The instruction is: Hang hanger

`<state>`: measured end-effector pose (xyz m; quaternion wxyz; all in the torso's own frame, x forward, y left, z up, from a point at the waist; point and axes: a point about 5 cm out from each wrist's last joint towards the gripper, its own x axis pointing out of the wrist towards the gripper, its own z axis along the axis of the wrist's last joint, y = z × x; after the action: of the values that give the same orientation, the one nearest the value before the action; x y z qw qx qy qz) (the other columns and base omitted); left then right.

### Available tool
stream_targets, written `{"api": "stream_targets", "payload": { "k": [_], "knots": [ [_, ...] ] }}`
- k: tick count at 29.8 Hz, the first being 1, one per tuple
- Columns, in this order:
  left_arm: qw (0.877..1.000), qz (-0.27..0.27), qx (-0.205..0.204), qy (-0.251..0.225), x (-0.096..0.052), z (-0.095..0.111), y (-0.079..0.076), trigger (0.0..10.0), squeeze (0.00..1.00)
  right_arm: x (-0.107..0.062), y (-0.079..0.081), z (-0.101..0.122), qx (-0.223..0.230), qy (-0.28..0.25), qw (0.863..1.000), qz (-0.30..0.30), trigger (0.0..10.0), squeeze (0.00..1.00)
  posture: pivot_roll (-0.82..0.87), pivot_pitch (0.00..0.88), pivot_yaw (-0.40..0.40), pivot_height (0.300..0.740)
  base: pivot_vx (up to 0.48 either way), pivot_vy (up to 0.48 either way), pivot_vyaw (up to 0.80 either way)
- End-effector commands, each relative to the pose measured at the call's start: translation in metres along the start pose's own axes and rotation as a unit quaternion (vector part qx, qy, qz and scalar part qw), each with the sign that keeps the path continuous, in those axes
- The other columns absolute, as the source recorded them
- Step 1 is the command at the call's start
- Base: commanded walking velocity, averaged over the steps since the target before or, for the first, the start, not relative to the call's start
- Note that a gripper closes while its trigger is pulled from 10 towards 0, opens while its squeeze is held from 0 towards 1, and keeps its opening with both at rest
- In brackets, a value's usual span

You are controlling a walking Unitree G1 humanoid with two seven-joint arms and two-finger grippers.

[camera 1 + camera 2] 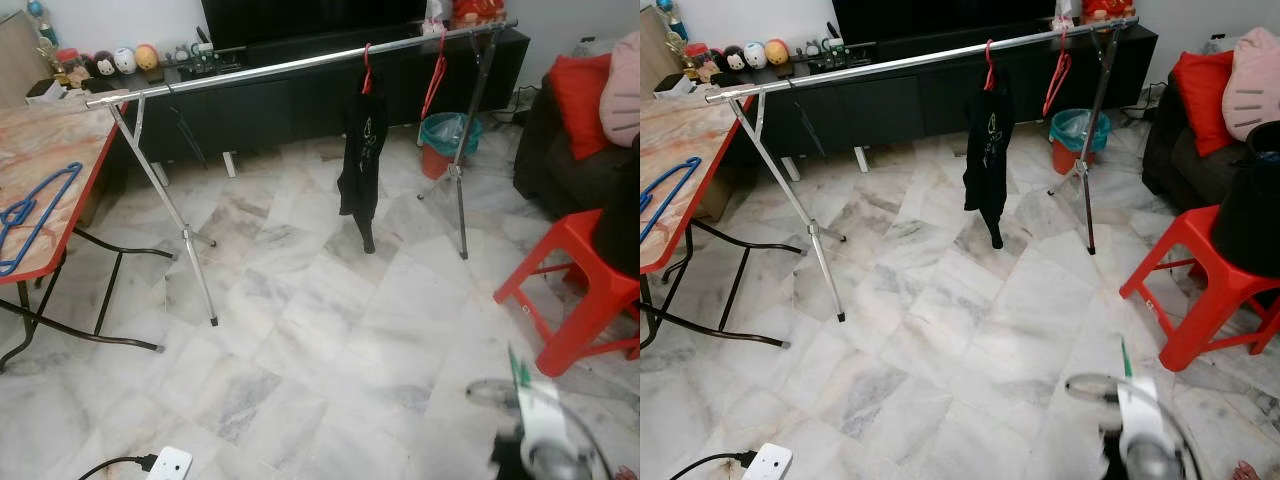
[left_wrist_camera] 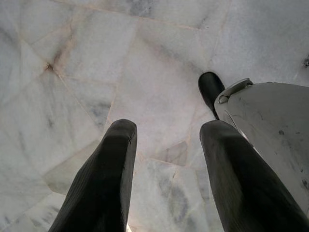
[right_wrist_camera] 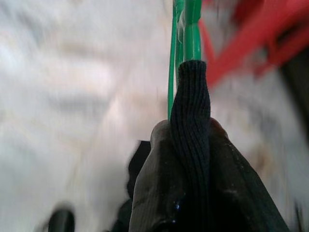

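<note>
Green hanger (image 3: 186, 29) pinched in right gripper (image 3: 193, 96), blurred head-on.

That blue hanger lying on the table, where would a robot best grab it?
Probably by a straight side arm of the blue hanger, coming down from above. It lies flat on the table near the red edge, so thin wire offers little height; fingers straddling one bar should close on it. The right gripper already holds a green hanger.
</note>
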<state>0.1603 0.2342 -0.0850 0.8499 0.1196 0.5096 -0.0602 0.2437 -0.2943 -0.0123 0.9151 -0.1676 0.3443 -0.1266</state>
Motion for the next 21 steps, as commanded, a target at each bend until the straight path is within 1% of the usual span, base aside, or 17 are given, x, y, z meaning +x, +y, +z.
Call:
{"api": "stream_targets", "payload": {
  "k": [1,2,3,4,5,8,9,10,11,12,13,14,15,16,17,20,21],
  "knots": [
    [1.0,0.004,0.001,-0.004,-0.001,-0.001,0.001,10.0,0.0,0.003,0.003,0.027,-0.003,-0.052,0.998,0.038,10.0,0.0,-0.06,0.034,0.077,0.74,0.0,0.0,0.0],
    [1.0,0.004,0.002,-0.01,-0.001,0.0,0.001,10.0,0.0,0.003,0.006,0.043,-0.001,-0.081,0.994,0.072,10.0,0.0,-0.06,0.033,0.076,0.74,0.0,0.0,0.0],
    [1.0,0.004,0.002,-0.01,-0.001,0.0,0.001,10.0,0.0,0.003,0.006,0.043,-0.001,-0.081,0.994,0.072,10.0,0.0,-0.06,0.033,0.076,0.74,0.0,0.0,0.0],
    [1.0,0.003,0.003,-0.021,-0.001,0.002,0.001,10.0,0.0,0.002,0.013,0.066,0.004,-0.125,0.983,0.137,10.0,0.0,-0.05,0.035,0.074,0.74,0.0,0.0,0.0],
    [1.0,0.003,0.003,-0.021,-0.001,0.002,0.001,10.0,0.0,0.002,0.013,0.066,0.004,-0.125,0.983,0.137,10.0,0.0,-0.05,0.035,0.074,0.74,0.0,0.0,0.0],
    [0.999,-0.007,0.011,-0.048,-0.001,0.007,-0.001,10.0,0.0,-0.011,0.031,0.101,-0.007,-0.194,0.943,0.271,10.0,0.0,-0.05,0.036,0.07,0.74,0.0,0.0,0.0],
    [0.999,-0.007,0.011,-0.048,-0.001,0.007,-0.001,10.0,0.0,-0.011,0.031,0.101,-0.007,-0.194,0.943,0.271,10.0,0.0,-0.05,0.036,0.07,0.74,0.0,0.0,0.0],
    [0.998,-0.009,0.013,-0.053,-0.001,0.008,-0.002,10.0,0.0,-0.015,0.034,0.105,-0.012,-0.203,0.934,0.292,10.0,0.0,-0.05,0.036,0.07,0.74,0.0,0.0,0.0],
    [0.998,-0.016,0.018,-0.062,-0.001,0.01,-0.003,10.0,0.0,-0.022,0.038,0.111,-0.024,-0.216,0.918,0.332,10.0,0.0,-0.05,0.037,0.068,0.74,0.0,0.0,0.0],
    [0.998,-0.016,0.018,-0.062,-0.001,0.01,-0.003,10.0,0.0,-0.022,0.038,0.111,-0.024,-0.216,0.918,0.332,10.0,0.0,-0.05,0.037,0.068,0.74,0.0,0.0,0.0],
    [0.99,-0.037,0.024,-0.131,-0.001,0.055,0.003,10.0,0.0,-0.031,0.042,0.117,-0.044,-0.224,0.898,0.376,10.0,0.0,-0.05,0.035,0.067,0.74,0.0,0.0,0.0],
    [0.99,-0.037,0.024,-0.131,-0.001,0.055,0.003,10.0,0.0,-0.031,0.042,0.117,-0.044,-0.224,0.898,0.376,10.0,0.0,-0.05,0.035,0.067,0.74,0.0,0.0,0.0],
    [0.979,-0.057,0.034,-0.191,-0.005,0.094,0.007,10.0,0.0,-0.04,0.047,0.12,-0.069,-0.226,0.876,0.42,10.0,0.0,-0.05,0.034,0.064,0.74,0.0,0.0,0.0],
    [0.979,-0.057,0.034,-0.191,-0.005,0.094,0.007,10.0,0.0,-0.04,0.047,0.12,-0.069,-0.226,0.876,0.42,10.0,0.0,-0.05,0.034,0.064,0.74,0.0,0.0,0.0],
    [0.964,-0.077,0.047,-0.249,-0.013,0.132,0.008,10.0,0.0,-0.049,0.051,0.121,-0.087,-0.216,0.851,0.471,10.0,0.0,-0.04,0.034,0.064,0.74,0.0,0.0,0.0],
    [0.964,-0.077,0.047,-0.249,-0.013,0.132,0.008,10.0,0.0,-0.049,0.051,0.121,-0.087,-0.216,0.851,0.471,10.0,0.0,-0.04,0.034,0.064,0.74,0.0,0.0,0.0],
    [0.95,-0.091,0.059,-0.292,-0.021,0.159,0.008,10.0,0.0,-0.057,0.053,0.118,-0.12,-0.206,0.825,0.512,10.0,0.0,-0.05,0.033,0.06,0.74,0.0,0.0,0.0]
  ]
}}
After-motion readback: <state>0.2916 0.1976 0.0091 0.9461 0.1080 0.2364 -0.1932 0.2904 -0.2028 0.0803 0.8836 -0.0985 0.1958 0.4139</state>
